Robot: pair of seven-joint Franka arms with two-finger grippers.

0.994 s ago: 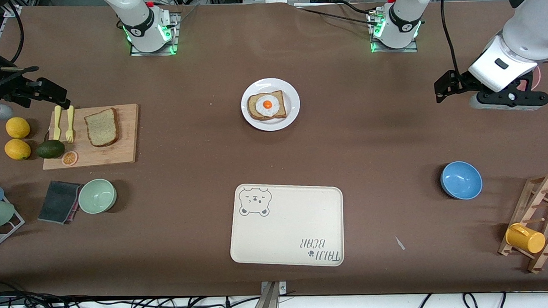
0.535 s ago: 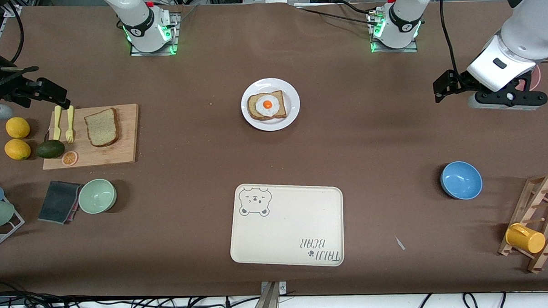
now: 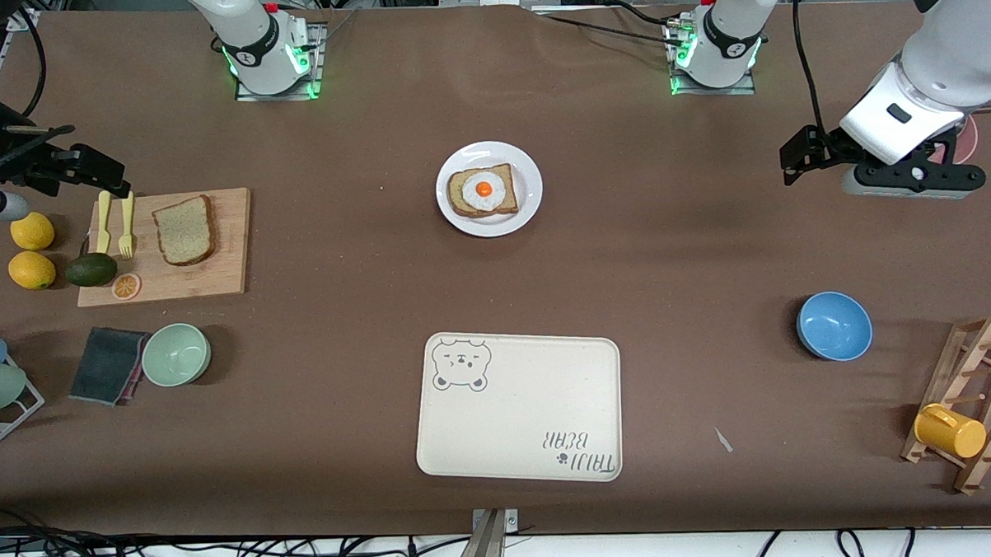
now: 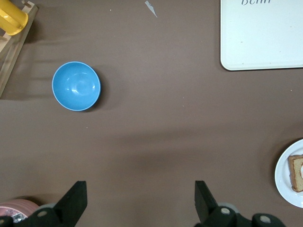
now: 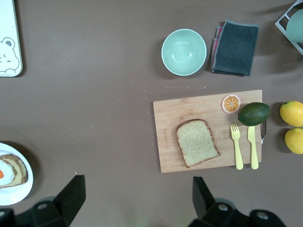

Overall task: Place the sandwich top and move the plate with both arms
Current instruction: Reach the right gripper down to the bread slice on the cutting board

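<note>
Step in hand, by my read: nothing started yet; first job is fetching the bread slice, so the right arm should lead.

Largest first. The brown matte table (image 3: pixel 676 247) is flat and cloth-like, so things should slide on it w/o catching. Cream rectangular tray w/ bear print (image 3: pixel 518 410), smooth w/ rounded corners, lies nearer the front camera than the plate. Pale wooden cutting board (image 3: pixel 173 248), flat w/ fine grain, sits toward the right arm's end. The small round white plate (image 3: pixel 489 188), glossy w/ a raised rim, sits mid-table and carries a bread slice w/ fried egg (image 3: pixel 482 191).

The sandwich top, a speckled light-brown wholemeal slice w/ darker crust (image 5: pixel 197 142), lies flat on the board beside a yellow plastic fork and knife; a dark green avocado (image 5: pixel 253 113) and an orange-slice piece (image 5: pixel 231 103) sit at the board's edge.

Right gripper (image 5: pixel 137 196) hangs over the table near the board, fingers spread wide, holding nothing. Left gripper (image 4: pixel 139 201) hangs over bare table at the left arm's end, also wide and empty, waiting.

How to do it well: bread is soft and thin and lies flush on the wood, so come down straight, pinch across the crust edges lightly, and keep clear of the fork and knife. Set it square on the egg slice. For the plate, grip the rim from two sides and lift level, both arms together, or the stack may slide.
</note>
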